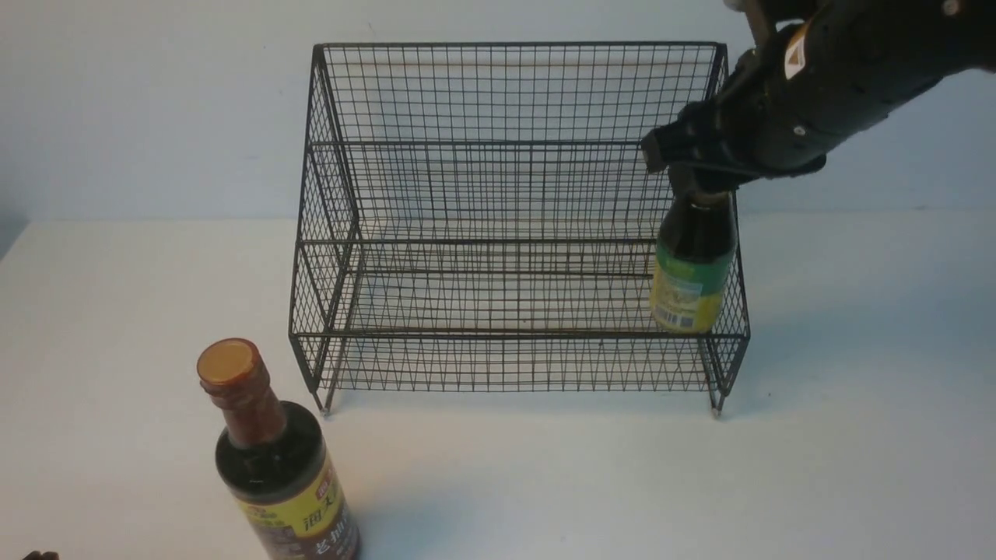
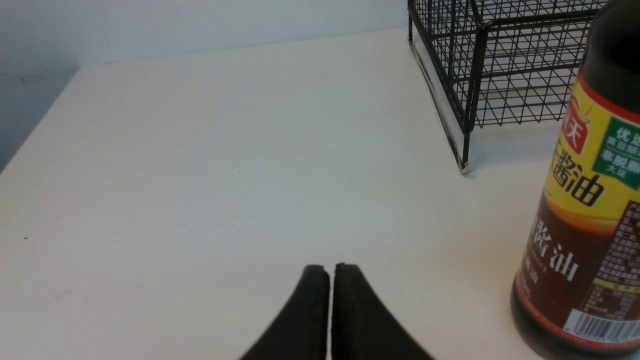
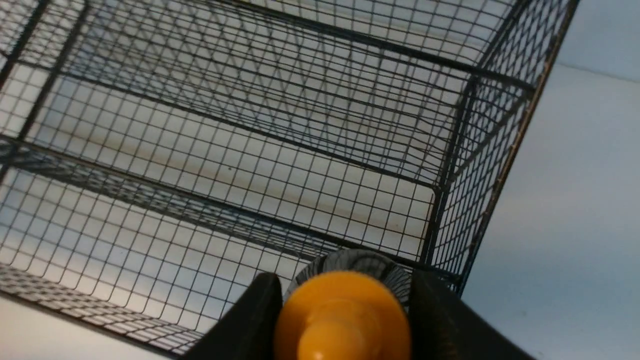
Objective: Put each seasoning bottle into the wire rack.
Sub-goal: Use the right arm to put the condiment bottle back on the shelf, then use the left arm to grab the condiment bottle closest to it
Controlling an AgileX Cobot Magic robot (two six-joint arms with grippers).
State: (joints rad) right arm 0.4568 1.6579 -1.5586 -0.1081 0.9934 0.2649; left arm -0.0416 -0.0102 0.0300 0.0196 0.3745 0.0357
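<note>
Nearest the robot, the left gripper hangs low over the white table. Its jaws are pressed together with nothing between them, the tips showing only a hairline seam in the left wrist view. To one side of it and apart from it, the tall bottle stands upright on the table. It holds dark liquid and has a red-brown neck, a flat orange cap and a yellow label, and nothing touches it. It stands ahead of the wire rack, near the rack's left front foot but clear of it.

The rack sits farther back, a wide black mesh frame with stepped tiers and sloping sides. At the right end of its lowest front tier is the shorter bottle with the green-yellow label, upright and close against the right side wall. The right gripper comes down on it from above, its jaws closed partway around the orange nozzle cap — one finger on each side. Whether the bottle's base rests on the mesh cannot be told. The remaining tiers hold nothing, and behind the rack rises a pale wall.
</note>
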